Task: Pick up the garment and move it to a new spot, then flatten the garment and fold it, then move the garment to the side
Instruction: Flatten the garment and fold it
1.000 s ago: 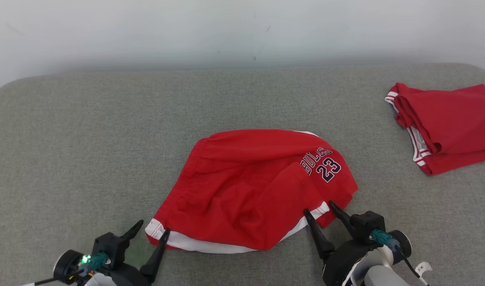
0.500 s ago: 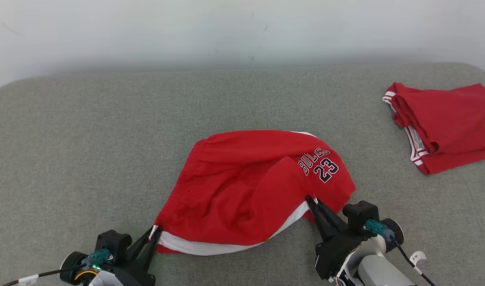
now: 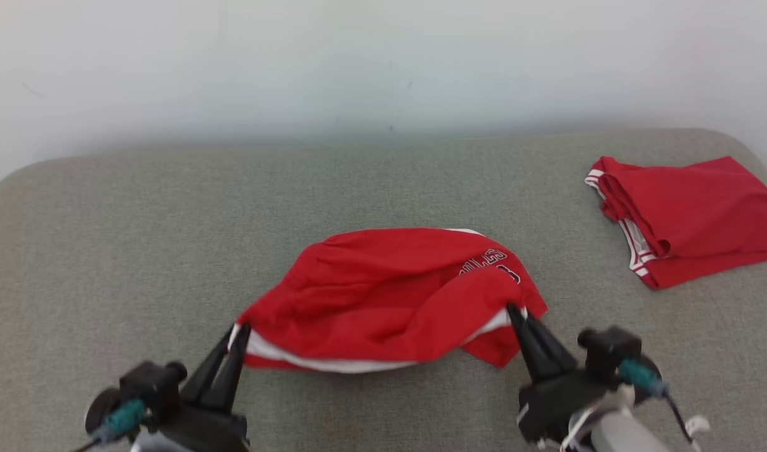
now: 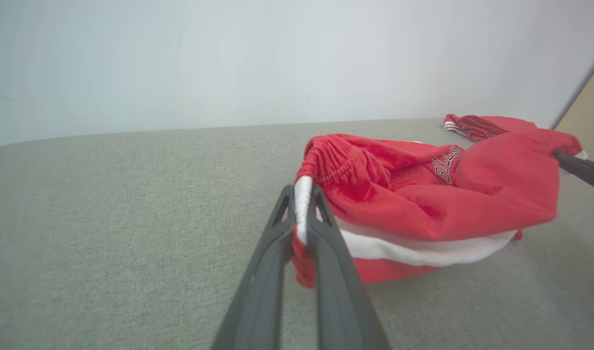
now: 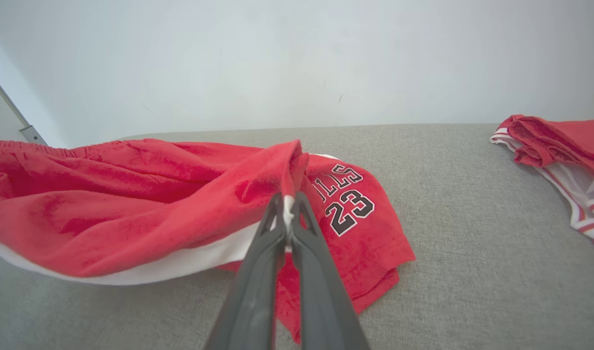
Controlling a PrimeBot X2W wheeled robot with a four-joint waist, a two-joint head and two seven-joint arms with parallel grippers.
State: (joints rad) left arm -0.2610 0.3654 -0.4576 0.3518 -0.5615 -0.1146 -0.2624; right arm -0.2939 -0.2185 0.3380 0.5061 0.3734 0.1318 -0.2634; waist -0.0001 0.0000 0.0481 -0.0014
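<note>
A: Head view. Red shorts (image 3: pixel 383 295) lay crumpled near the middle of the grey table (image 3: pixel 139 238). Left hand (image 3: pixel 236 329) was pinched shut on the near-left corner of the white hem band (image 3: pixel 333 364), and right hand (image 3: pixel 515 311) was pinched shut on the near-right corner. A folded red garment (image 3: pixel 691 216) sat well apart at the far right.

B: Was the near edge off the table?

A: It hung between the two hands with shadow beneath it. The far side looked to be resting on the table, but the frame was soft, so I logged that as probable only.

B: Left wrist view?

A: The left hand's fingers (image 4: pixel 326 243) were together, with the white hem and a fold of red cloth squeezed between them. The gathered waistband (image 4: pixel 333 158) was just beyond. One dark finger of the right hand entered at the right edge, gripping the other corner.

B: Right wrist view?

A: The right hand's fingers (image 5: pixel 258 272) were together on the white hem. The "23" print (image 5: pixel 350 209) was just beside the tips, and the lower leg panel draped down onto the table.

B: Which step was this?

A: Judged as the first one: the pick-up, grip made, lift barely under way, transfer not yet done.

B: What did the next move need?

A: Both hands would have to rise together at constant spacing until the trailing cloth cleared the table, then carry it across to a bare patch. A thin pinch on each corner could slip if the hem were pulled too tight.
</note>
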